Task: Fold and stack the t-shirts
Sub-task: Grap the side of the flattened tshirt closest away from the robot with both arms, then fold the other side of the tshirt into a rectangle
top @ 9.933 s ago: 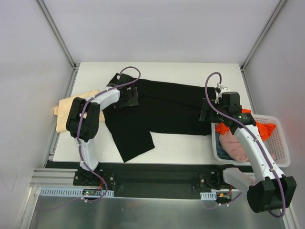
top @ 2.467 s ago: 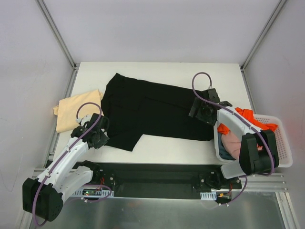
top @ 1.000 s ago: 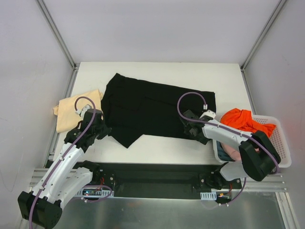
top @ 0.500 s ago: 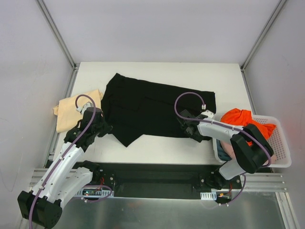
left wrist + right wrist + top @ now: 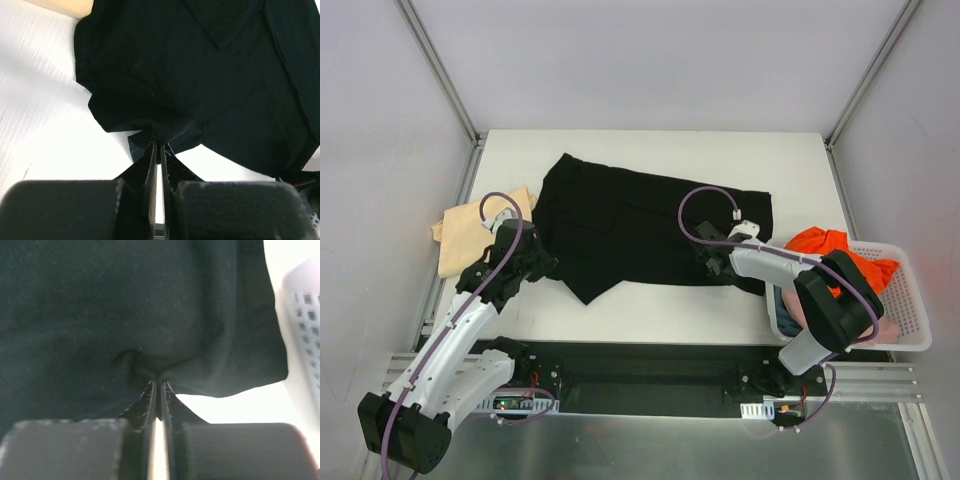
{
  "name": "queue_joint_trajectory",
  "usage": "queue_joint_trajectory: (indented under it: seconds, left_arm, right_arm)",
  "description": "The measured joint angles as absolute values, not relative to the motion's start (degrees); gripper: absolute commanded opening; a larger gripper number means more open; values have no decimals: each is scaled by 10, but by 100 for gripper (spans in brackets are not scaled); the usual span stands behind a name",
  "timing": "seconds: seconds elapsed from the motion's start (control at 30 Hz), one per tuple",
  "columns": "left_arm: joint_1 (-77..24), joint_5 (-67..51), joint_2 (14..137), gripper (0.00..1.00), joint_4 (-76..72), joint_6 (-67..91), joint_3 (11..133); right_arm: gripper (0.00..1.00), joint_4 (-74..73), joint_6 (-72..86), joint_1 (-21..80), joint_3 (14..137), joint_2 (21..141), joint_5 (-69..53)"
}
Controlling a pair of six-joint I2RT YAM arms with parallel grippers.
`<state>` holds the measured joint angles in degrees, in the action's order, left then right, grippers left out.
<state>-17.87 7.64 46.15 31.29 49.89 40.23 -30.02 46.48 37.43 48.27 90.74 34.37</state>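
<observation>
The black t-shirt (image 5: 640, 220) lies spread across the middle of the table. My left gripper (image 5: 542, 265) is shut on a bunched bit of its near left edge; in the left wrist view the cloth (image 5: 200, 75) puckers at the closed gripper (image 5: 159, 143). My right gripper (image 5: 716, 266) is shut on the near hem towards the right; in the right wrist view the fabric (image 5: 125, 300) folds into the closed gripper (image 5: 159, 381). A pale tan t-shirt (image 5: 468, 232) lies at the table's left edge. An orange t-shirt (image 5: 825, 245) and a pink one (image 5: 792, 312) sit in the basket.
The white mesh basket (image 5: 912, 300) stands at the table's right edge, close beside my right arm; its wall (image 5: 306, 315) shows in the right wrist view. A corner of the tan shirt (image 5: 65, 5) shows at the top left of the left wrist view. Grey walls enclose the table.
My right gripper came down onto the near hem and closed on the black cloth. My left gripper, now shut on the left edge, moved slightly away from the table's front.
</observation>
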Motion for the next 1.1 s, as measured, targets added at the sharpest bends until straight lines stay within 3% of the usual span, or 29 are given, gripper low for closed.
queue_joint_trajectory:
  seconds: [0.33,0.63,1.1]
  left_arm:
    - [-179,76,503,0,294,496,430]
    - [-179,93,603,0,251,461,528]
    - [-179,105,971,0,196,307,863]
  right_arm:
    - [1,-370,363,371,553,938,357]
    - [1,-430,270,345,661,971,320]
    - [2,-467,149,254,786,1043,166]
